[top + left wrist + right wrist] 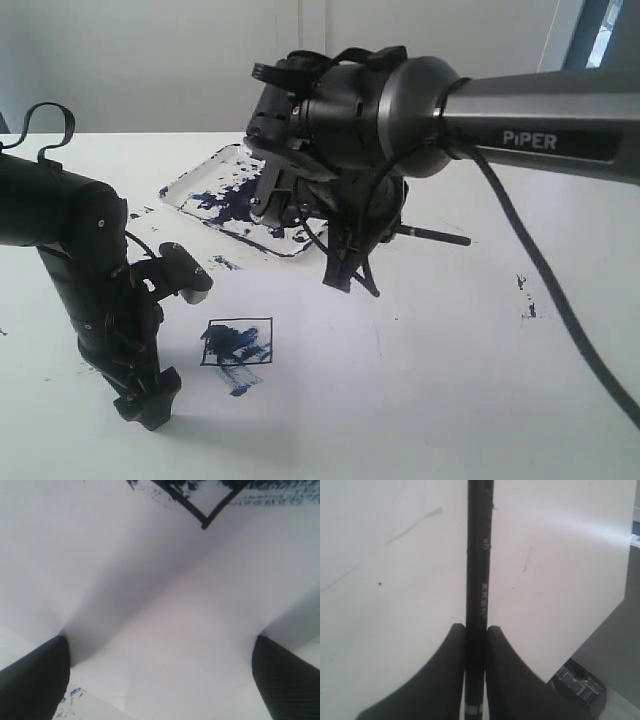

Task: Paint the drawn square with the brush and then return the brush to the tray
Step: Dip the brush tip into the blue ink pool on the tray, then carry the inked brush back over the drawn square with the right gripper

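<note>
Drawn square (237, 342), a small thin black outline on the white paper sheet (300, 300), sits left of centre in your exterior view. Its inside is smeared with dark blue paint that spills past the lower edge. Just left of it, your left claw (160, 647) points down at the paper, its black fingers (35, 680) spread wide with nothing between them. Whether it touches the sheet, you cannot tell. Behind the square lies the shallow white rectangular tray (195, 185), blotted dark blue. The bulky grey-and-black right arm (400, 100), with its hanging black cables (345, 265), covers the tray's right end from you. Your right claw (475, 630) is clamped on the long thin black brush (479, 555), gripping near its silver band. The brush's handle end pokes out to the right of the wrist, and its tip is hidden from you. Further right, dark blue specks (526, 297) mark the white counter (560, 400).
</note>
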Robot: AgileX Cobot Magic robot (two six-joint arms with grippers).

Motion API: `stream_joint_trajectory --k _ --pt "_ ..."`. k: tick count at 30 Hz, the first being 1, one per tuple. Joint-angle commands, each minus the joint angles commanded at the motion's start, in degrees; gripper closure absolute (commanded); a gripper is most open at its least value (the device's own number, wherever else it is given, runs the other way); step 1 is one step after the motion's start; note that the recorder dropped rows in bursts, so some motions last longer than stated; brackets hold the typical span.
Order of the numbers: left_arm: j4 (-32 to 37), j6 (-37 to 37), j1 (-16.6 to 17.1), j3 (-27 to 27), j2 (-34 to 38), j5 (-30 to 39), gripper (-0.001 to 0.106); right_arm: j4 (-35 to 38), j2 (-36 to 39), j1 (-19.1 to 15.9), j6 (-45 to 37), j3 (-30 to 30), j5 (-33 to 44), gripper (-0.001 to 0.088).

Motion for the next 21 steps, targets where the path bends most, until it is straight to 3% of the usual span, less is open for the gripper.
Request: stream_joint_trajectory --k 21 --pt "0.00 0.00 0.00 0.00 0.00 -0.38 0.007 5.80 -7.29 4.90 -1.49 14.44 0.00 0.0868"
